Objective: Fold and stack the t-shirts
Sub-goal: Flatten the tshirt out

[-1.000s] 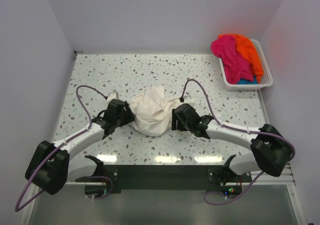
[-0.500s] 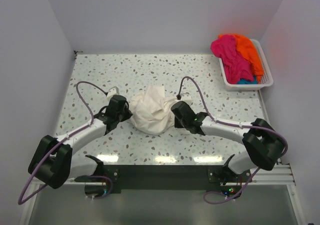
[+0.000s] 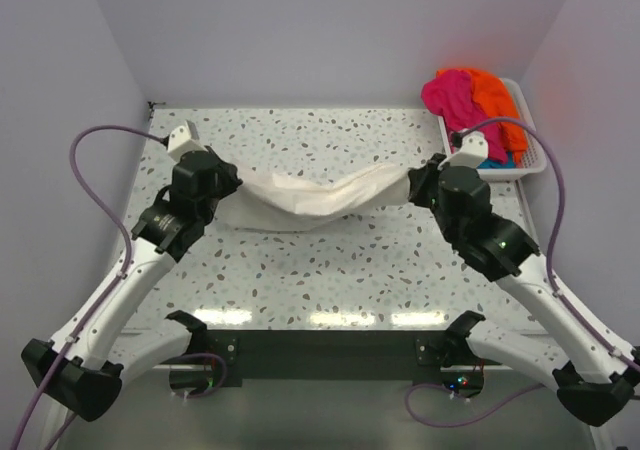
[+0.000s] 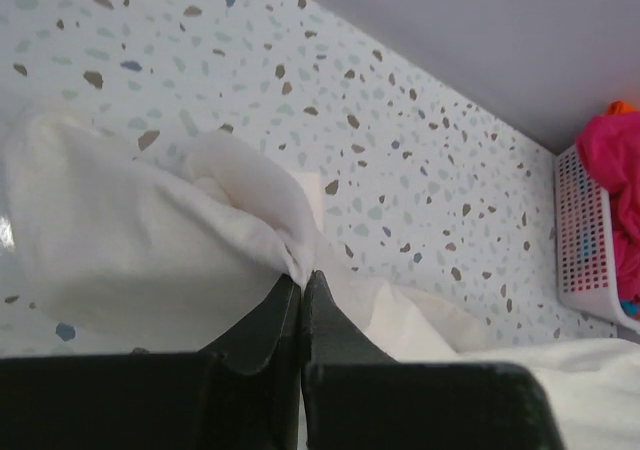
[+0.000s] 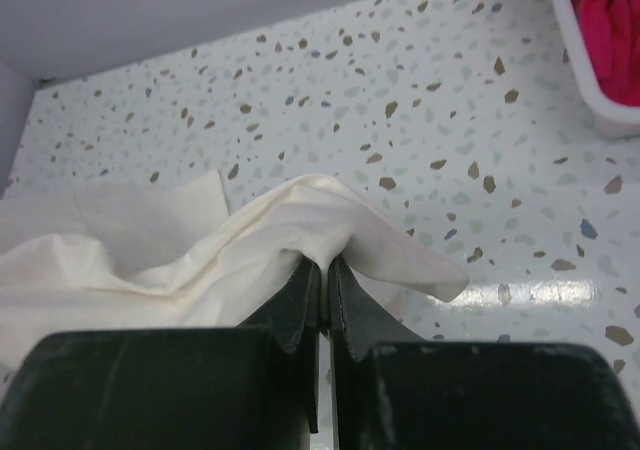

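Cream-white cloth of the t-shirt (image 3: 310, 198) hangs as a sagging band across the middle of the top view, its long axis running from centre left to centre right above the speckled table (image 3: 330, 270). At its left end the left gripper (image 3: 226, 184) has its fingers pinched tight on a bunched fold, and the left wrist view shows cloth spilling out both sides of the closed tips. At the right end the right gripper (image 3: 414, 182) clamps an equally small ridge of fabric, jaws together. So the shirt lies between the two, inward from each, neither arm nearer; any spreading move would work along that line. Which seams or corners are pinched cannot be made out, no print shows, and whether the drooping middle touches the table is unclear. In the upper right, the white slatted basket (image 3: 492, 171) holds the pink tee (image 3: 450, 100) and orange tee (image 3: 497, 105), with a teal one (image 3: 490, 161) mostly buried
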`<move>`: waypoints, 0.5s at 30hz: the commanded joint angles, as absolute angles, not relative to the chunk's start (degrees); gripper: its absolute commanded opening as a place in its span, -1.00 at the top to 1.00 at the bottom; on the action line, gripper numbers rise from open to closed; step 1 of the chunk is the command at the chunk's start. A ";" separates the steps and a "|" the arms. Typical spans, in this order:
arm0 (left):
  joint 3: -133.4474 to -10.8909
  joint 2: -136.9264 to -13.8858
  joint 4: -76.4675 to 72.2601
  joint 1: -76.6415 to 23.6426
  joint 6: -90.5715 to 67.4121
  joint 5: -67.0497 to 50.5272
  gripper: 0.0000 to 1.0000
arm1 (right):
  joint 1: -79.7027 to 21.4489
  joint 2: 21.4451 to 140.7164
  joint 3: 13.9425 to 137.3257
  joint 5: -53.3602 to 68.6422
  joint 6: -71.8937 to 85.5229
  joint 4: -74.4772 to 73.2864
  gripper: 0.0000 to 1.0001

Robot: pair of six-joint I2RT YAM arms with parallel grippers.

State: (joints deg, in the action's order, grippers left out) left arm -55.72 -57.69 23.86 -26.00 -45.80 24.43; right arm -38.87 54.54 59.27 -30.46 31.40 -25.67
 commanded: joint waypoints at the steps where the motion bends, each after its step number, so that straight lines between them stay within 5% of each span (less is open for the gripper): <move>1: -64.58 -55.81 27.41 -25.66 -42.37 30.67 1.00 | -38.50 51.59 66.69 -35.94 26.47 -31.02 1.00; 9: -79.26 -62.39 27.16 -25.14 -37.62 35.51 1.00 | -37.01 58.07 79.43 -40.25 19.35 -25.43 1.00; 15: -84.37 -71.27 18.12 -19.26 -33.75 28.42 1.00 | -25.53 71.86 90.85 -28.15 16.78 -18.20 1.00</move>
State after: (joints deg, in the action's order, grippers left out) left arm -81.54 -68.36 25.80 -22.20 -37.63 31.24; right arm -31.79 65.28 84.71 -34.15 19.59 -24.23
